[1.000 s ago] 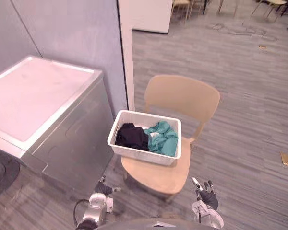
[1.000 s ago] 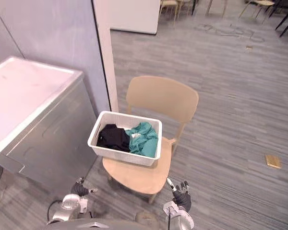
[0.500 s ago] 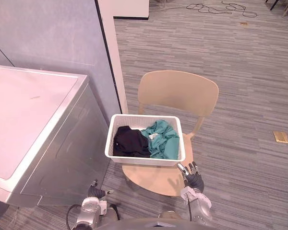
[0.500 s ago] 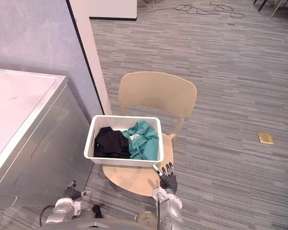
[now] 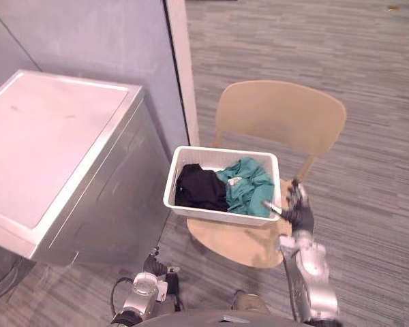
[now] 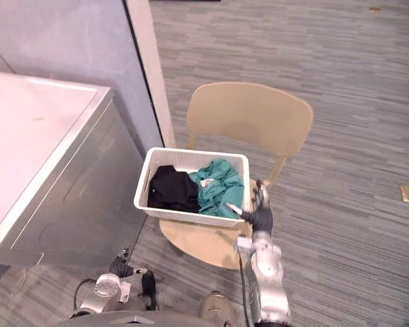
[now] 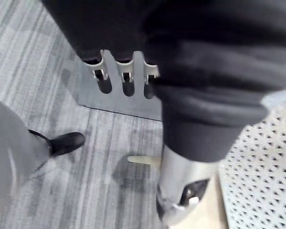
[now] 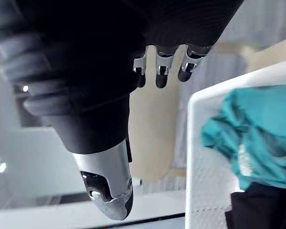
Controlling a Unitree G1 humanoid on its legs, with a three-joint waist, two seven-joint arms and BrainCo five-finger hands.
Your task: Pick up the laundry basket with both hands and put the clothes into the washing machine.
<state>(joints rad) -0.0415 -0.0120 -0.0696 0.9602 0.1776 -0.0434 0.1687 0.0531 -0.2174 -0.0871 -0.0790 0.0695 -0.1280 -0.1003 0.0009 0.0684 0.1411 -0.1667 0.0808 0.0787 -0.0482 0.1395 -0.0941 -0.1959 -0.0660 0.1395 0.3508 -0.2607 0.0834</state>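
Note:
A white laundry basket sits on a tan chair. Inside it lie a black garment and a teal garment. My right hand is raised beside the basket's right end, open, fingers straight and thumb pointing at the rim; I cannot tell if it touches. In the right wrist view its fingers are outside the basket rim, over the chair. My left hand hangs low near the floor, left of the chair, open and holding nothing; the perforated basket wall shows beside its thumb.
A silver-grey washing machine with its lid shut stands left of the chair, close to the basket. A grey partition wall and white post stand behind. Grey striped floor spreads to the right.
The camera has shifted. My right hand has risen from below the chair seat up to the basket's right end. The left hand stays low.

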